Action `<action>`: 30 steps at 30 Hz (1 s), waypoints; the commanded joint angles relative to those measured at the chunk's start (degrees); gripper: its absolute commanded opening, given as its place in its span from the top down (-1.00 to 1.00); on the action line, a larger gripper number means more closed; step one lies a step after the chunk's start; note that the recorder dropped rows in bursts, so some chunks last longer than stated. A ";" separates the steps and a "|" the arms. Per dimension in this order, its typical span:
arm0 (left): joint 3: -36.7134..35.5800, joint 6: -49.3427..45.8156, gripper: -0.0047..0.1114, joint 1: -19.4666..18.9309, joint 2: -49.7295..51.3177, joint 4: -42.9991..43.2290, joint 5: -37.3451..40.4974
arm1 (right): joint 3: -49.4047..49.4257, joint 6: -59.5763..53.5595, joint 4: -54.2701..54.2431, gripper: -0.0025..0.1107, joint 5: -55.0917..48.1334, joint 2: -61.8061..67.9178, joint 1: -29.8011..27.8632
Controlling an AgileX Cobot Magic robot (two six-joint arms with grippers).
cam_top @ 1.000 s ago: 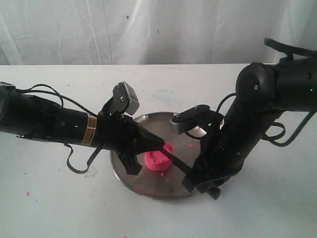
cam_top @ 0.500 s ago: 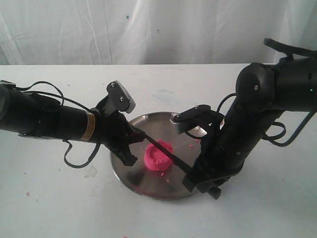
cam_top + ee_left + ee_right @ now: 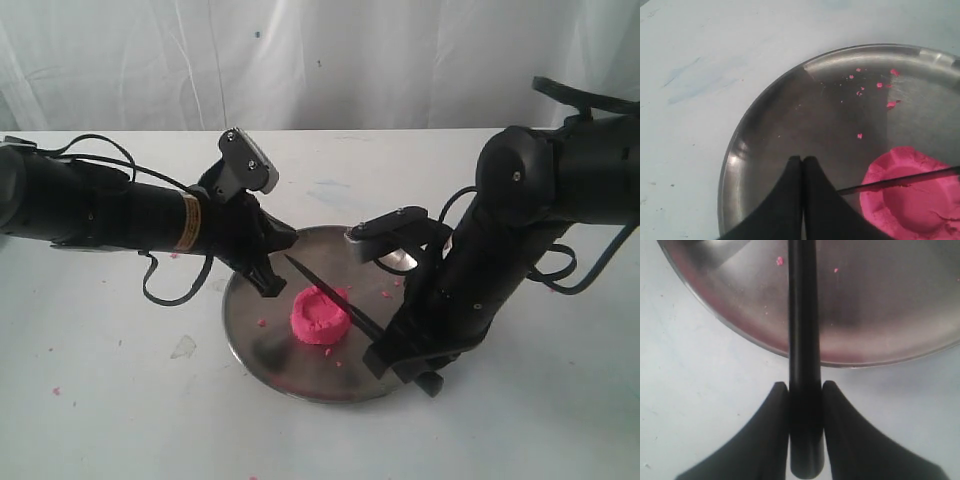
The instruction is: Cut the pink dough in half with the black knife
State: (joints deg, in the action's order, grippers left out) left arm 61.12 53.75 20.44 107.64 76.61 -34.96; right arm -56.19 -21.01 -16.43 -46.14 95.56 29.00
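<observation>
The pink dough (image 3: 320, 316) is one round puck with a dented top, sitting in the middle of the round steel plate (image 3: 262, 335). The black knife (image 3: 322, 294) slants across the dough's top, its tip pointing toward the left arm. My right gripper (image 3: 384, 350) is shut on the knife's handle (image 3: 803, 335) at the plate's near right rim. My left gripper (image 3: 271, 287) is shut and empty above the plate's left side, a little left of the dough. In the left wrist view the thin blade (image 3: 895, 180) crosses the dough (image 3: 912, 205) just past the fingertips (image 3: 796, 161).
Tiny pink crumbs (image 3: 890, 104) are scattered on the plate (image 3: 790, 105), and a few more lie on the white table (image 3: 100, 400). A white curtain hangs behind. Both bulky arms flank the plate.
My left gripper has drawn back from the dough, up and to the left. The knife stays in my right gripper, its tip now showing clear past the dough.
</observation>
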 commanded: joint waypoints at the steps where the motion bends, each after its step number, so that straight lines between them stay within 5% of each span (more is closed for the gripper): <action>1: 0.33 0.02 0.92 0.18 -0.25 0.13 1.74 | -0.36 0.63 0.04 0.96 1.19 0.00 0.08; 8: 0.33 -2.66 0.92 0.29 3.28 -5.77 -5.85 | -0.36 0.63 -0.18 0.96 1.51 0.00 0.08; 30: 0.33 -3.25 0.92 0.29 5.97 -5.56 -2.67 | -0.36 0.63 -1.03 0.96 1.55 0.00 0.08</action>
State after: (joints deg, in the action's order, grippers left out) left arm 61.20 50.51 20.51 113.38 70.66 -37.82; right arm -56.19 -20.62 -17.03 -44.64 95.56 29.00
